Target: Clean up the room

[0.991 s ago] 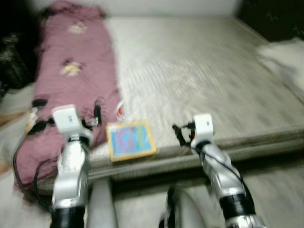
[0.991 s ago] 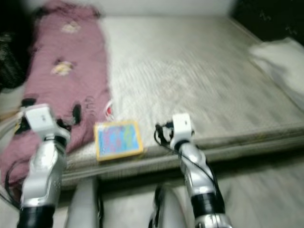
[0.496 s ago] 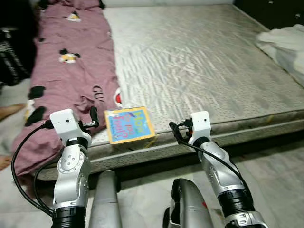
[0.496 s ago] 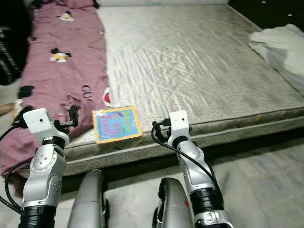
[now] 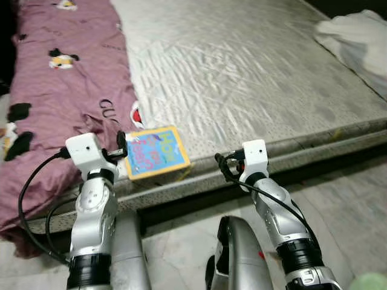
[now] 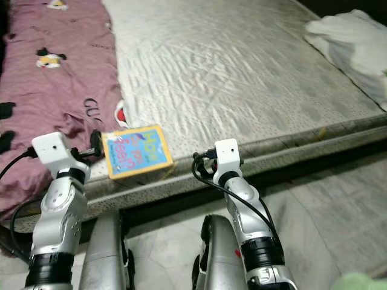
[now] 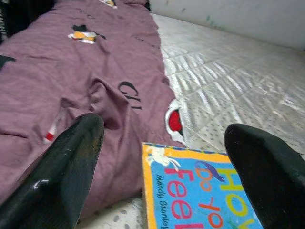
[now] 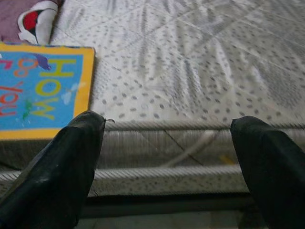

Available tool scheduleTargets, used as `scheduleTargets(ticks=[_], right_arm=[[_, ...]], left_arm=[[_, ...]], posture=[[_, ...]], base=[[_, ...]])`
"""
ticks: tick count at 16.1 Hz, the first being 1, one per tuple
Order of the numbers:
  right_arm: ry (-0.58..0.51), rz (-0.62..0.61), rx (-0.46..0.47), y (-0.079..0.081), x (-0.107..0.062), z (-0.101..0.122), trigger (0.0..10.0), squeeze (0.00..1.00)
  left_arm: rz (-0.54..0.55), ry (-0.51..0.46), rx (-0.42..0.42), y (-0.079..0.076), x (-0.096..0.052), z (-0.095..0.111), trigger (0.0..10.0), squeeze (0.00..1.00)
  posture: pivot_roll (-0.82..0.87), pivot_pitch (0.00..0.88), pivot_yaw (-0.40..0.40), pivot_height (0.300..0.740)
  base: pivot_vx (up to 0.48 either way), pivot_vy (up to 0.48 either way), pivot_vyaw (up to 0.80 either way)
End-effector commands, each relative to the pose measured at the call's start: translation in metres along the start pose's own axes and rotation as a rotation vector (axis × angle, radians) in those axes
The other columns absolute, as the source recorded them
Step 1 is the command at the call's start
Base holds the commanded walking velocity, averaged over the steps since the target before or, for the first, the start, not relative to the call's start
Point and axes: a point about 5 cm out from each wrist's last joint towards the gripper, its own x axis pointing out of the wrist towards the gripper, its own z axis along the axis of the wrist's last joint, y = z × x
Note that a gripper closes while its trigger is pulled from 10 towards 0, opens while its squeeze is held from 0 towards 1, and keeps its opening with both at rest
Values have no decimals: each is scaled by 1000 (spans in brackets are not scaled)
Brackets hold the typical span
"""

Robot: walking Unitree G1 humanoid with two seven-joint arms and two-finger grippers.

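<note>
blue yellow-edged book, flat on mattress

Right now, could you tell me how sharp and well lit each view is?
Both eye views: slightly blurred, evenly lit, the book title readable on the mattress. Left wrist view: book and blanket clear, near fingers soft. Right wrist view: mattress edge crisp, fingers blurred.

one book, one maroon blanket, one mattress, one white cloth
</note>
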Motion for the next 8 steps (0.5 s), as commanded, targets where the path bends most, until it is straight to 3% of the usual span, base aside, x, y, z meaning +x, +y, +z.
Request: scheduleTargets(ticks=[1,8], right_arm=[[-8,-2,-12,-2,-1,3,10000,0],[-9,-19,-24,-7,-9,4,10000,0]], left_arm=[[13,0,-15,-1,2,0,10000,0],[111,37,-102,9,11,-9,10000,0]], posture=[[-5,124,-66,538],[-38,153,-71,538]], base=[[0,0,0],[0,0,0]])
